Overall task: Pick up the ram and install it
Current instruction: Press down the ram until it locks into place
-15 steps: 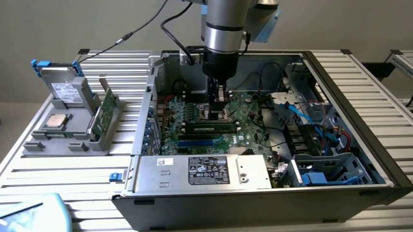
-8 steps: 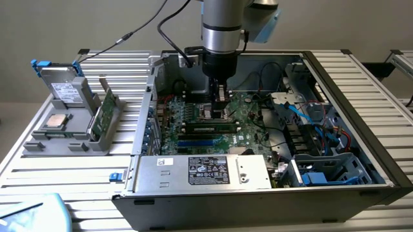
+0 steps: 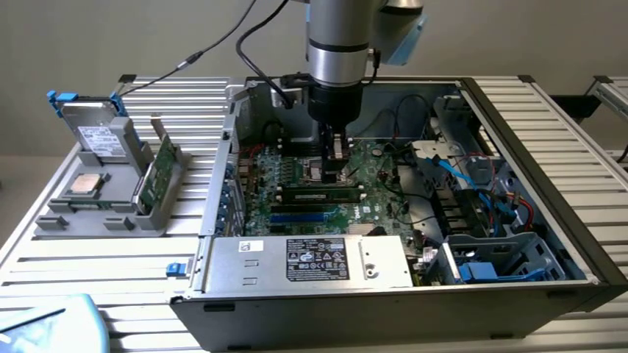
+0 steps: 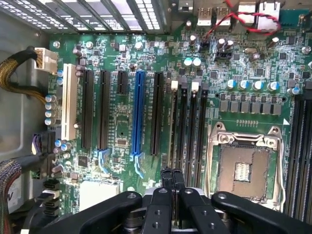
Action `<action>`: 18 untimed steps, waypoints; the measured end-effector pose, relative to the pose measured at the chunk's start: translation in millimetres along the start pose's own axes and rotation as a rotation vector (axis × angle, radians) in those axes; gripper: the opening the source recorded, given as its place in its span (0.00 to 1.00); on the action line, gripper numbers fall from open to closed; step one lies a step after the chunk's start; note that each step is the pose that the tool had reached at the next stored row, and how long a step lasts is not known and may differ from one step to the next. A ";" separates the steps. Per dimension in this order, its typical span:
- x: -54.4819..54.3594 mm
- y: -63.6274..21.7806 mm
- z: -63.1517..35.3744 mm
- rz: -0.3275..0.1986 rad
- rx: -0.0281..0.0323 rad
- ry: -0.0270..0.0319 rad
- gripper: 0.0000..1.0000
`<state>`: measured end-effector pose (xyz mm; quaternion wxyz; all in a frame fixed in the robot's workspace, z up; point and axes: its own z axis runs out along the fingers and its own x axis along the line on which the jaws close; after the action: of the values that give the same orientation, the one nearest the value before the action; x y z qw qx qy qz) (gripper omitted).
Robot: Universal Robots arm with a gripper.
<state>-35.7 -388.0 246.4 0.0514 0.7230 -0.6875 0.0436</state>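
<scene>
A robot arm reaches down into an open desktop computer case [image 3: 589,243] that lies on its side on a slatted metal table [image 3: 88,272]; the gripper [image 3: 337,163] hangs just above the green motherboard [image 3: 294,180], its two black fingers [image 4: 171,183] pressed together with nothing between them.

The ram [image 3: 316,195], a slim dark-green stick with black chips, lies seated in a slot on the board just in front of the gripper, between it and the silver power supply [image 3: 304,261] at the case's near wall; in the wrist view the ram [image 4: 174,124] stands edge-on in a slot directly ahead of the fingertips, with empty black memory slots [image 4: 200,126] beside it; the bare processor socket [image 4: 243,168] with its metal frame sits just beside the fingers.

Further from the gripper, across the board, a blue expansion slot [image 4: 139,112] runs between black ones, and a white slot [image 4: 69,107] lies near the case wall.

Well apart from the gripper, outside the case toward the exterior view's left, a grey holder [image 3: 98,209] carries a square silver processor chip [image 3: 82,184], an upright green card [image 3: 157,173], and a hard drive [image 3: 93,132].
</scene>
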 end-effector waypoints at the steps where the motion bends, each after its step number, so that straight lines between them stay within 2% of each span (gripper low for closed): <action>1: 2.3 -1.3 0.3 0.000 0.0001 -0.0036 0.11; 4: 5.2 -8.5 0.7 0.000 0.0005 -0.0103 0.11; 8: 6.8 -17.3 2.5 0.000 0.0009 -0.0162 0.11; 18: 6.2 -24.4 11.3 0.000 0.0009 -0.0193 0.11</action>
<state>-11.2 -394.4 235.6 0.0444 0.7234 -0.6880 0.0369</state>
